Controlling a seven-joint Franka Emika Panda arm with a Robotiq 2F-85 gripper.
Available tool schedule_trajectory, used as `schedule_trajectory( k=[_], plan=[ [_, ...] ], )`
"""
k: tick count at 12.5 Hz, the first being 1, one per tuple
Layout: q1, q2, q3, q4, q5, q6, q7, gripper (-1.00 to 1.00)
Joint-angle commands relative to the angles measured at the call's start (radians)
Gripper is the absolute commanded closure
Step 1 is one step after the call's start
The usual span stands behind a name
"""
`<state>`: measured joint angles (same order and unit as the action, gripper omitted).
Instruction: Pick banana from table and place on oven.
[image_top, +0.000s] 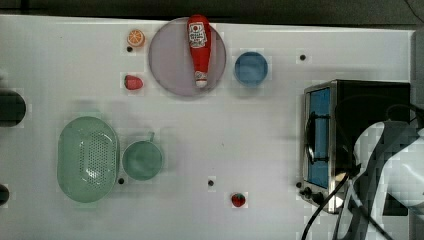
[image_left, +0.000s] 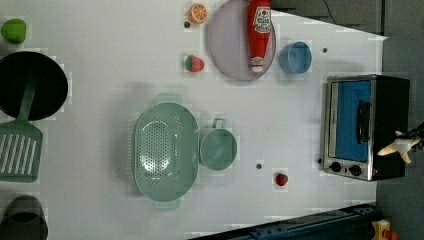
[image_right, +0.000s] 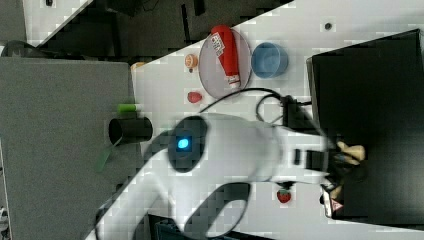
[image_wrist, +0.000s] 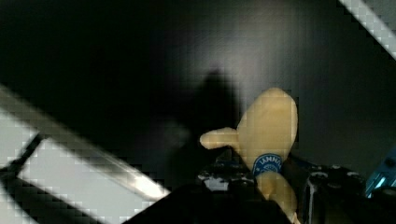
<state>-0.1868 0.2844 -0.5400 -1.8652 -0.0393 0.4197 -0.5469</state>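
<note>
The pale yellow banana (image_wrist: 268, 126), with a blue sticker and splayed peel strips, sits between the fingers of my gripper (image_wrist: 271, 184), which is opening. It hangs close over the black top of the oven (image_wrist: 116, 56), casting a shadow there; whether it touches I cannot tell. In the left view the banana (image_left: 400, 146) is at the oven's (image_left: 350, 125) right side. In the right view the banana (image_right: 351, 150) is over the oven (image_right: 370, 90), beside the gripper (image_right: 345, 172). The white arm (image_top: 395, 165) covers part of the oven (image_top: 370, 97) on the white table (image_top: 250, 140).
A ketchup bottle (image_top: 199, 47) lies on a purple plate (image_top: 170, 65), with a blue bowl (image_top: 251, 68) beside it. A green colander (image_top: 87, 159), a green cup (image_top: 142, 160), an orange half (image_top: 135, 38) and two strawberries (image_top: 238, 200) (image_top: 133, 82) are on the table. Cables (image_top: 325, 205) trail past the oven's front corner.
</note>
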Motion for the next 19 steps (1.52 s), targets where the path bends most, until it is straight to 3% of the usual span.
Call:
schedule_trajectory(
  k=[1, 6, 7, 12, 19],
  plan=[
    [0.039, -0.028, 0.021, 0.091, 0.014, 0.030, -0.134, 0.24],
    [0.038, -0.012, 0.019, 0.091, 0.014, 0.066, -0.156, -0.88],
    [0.041, -0.019, 0.023, 0.095, 0.012, 0.058, -0.158, -1.00],
    [0.113, -0.176, 0.134, 0.116, 0.018, -0.178, -0.064, -1.00],
    [0.181, -0.448, 0.428, 0.030, 0.015, -0.310, 0.699, -1.00]
  ],
)
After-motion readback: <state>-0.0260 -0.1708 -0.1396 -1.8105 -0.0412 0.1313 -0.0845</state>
